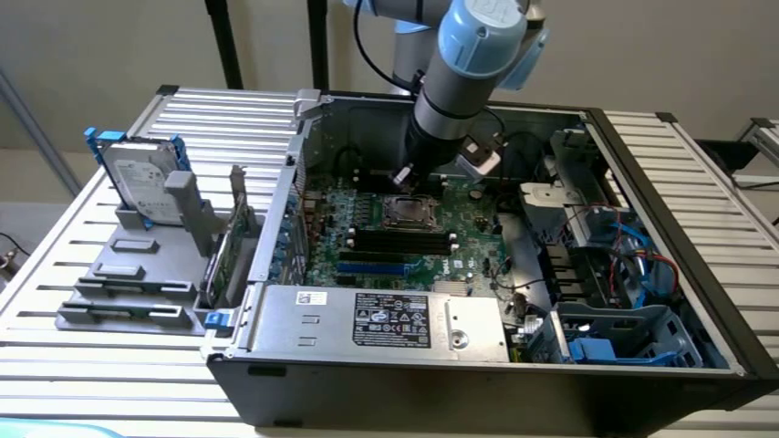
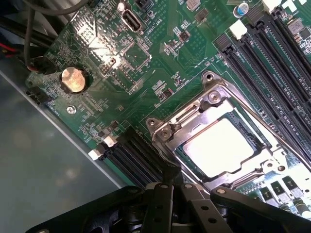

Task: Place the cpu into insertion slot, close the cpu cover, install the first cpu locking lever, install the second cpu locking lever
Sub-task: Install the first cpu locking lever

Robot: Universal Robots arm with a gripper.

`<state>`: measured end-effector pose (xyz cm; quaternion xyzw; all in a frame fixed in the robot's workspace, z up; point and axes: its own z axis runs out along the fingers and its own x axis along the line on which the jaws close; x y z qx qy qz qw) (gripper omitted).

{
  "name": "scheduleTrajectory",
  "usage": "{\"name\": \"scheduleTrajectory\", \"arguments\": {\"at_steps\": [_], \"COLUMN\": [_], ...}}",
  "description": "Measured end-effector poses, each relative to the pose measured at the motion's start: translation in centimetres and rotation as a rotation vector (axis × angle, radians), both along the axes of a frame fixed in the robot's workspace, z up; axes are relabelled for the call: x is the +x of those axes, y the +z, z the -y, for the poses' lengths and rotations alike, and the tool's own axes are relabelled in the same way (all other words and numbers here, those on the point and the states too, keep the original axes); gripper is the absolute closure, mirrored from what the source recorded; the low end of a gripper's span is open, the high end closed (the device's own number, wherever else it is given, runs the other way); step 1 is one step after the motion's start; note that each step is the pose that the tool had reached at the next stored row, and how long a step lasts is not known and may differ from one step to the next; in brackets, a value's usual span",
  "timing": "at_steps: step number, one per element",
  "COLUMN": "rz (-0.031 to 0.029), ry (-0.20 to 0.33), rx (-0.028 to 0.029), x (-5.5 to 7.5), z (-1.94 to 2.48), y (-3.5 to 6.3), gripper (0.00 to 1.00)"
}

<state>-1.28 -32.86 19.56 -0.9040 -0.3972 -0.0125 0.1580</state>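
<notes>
Silvery cpu cover [image 2: 221,99] lies closed over the cpu [image 2: 221,145] seated in the insertion slot [image 2: 181,151]; gripper [image 2: 165,187], fingers together and empty, stands at the slot's edge; lever latching undetermined.

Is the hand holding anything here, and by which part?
Nothing visibly held: the hand is shut, its tip by the edge of the cpu cover.

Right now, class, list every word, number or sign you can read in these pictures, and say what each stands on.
"DELL" can be read.
power supply label: print and logos, too small to read.
hard drive label: print, too small to read.
motherboard: white "DELL"; other markings, too small to read.
</notes>
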Motion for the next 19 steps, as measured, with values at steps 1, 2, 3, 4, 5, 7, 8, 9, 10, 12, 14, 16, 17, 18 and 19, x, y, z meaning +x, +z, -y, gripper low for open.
{"name": "scheduleTrajectory", "arguments": {"at_steps": [1, 2, 3, 4, 5, 7, 8, 9, 10, 12, 14, 16, 17, 18, 19], "rz": [0.0000, 0.0002, 0.0002, 0.0002, 0.0001, 0.0002, 0.0002, 0.0001, 0.0002, 0.0001, 0.0001, 0.0000, -0.0001, 0.0000, -0.0001], "ry": [0.001, 0.002, 0.003, 0.003, 0.004, 0.007, 0.008, 0.009, 0.011, 0.014, 0.016, 0.018, 0.019, 0.020, 0.022], "rx": [-0.0001, 0.0003, 0.0005, 0.0005, 0.0001, 0.0001, 0.0003, 0.0001, 0.0002, -0.0001, -0.0002, -0.0002, -0.0003, -0.0002, -0.0001], "x": [0.02, 0.04, 0.04, 0.04, 0.04, 0.05, 0.05, 0.03, 0.00, -0.04, -0.04, -0.05, -0.04, -0.03, -0.01], "z": [0.00, 0.01, 0.02, 0.04, 0.08, 0.19, 0.24, 0.28, 0.29, 0.31, 0.31, 0.32, 0.32, 0.31, 0.31], "y": [0.00, -0.01, -0.02, -0.02, -0.01, -0.01, -0.02, -0.01, -0.02, 0.00, 0.00, 0.00, 0.00, -0.01, -0.02], "gripper": [0.89, 0.89, 0.89, 0.89, 0.89, 0.89, 0.89, 0.89, 0.89, 0.89, 0.89, 0.89, 0.89, 0.89, 0.89]}}
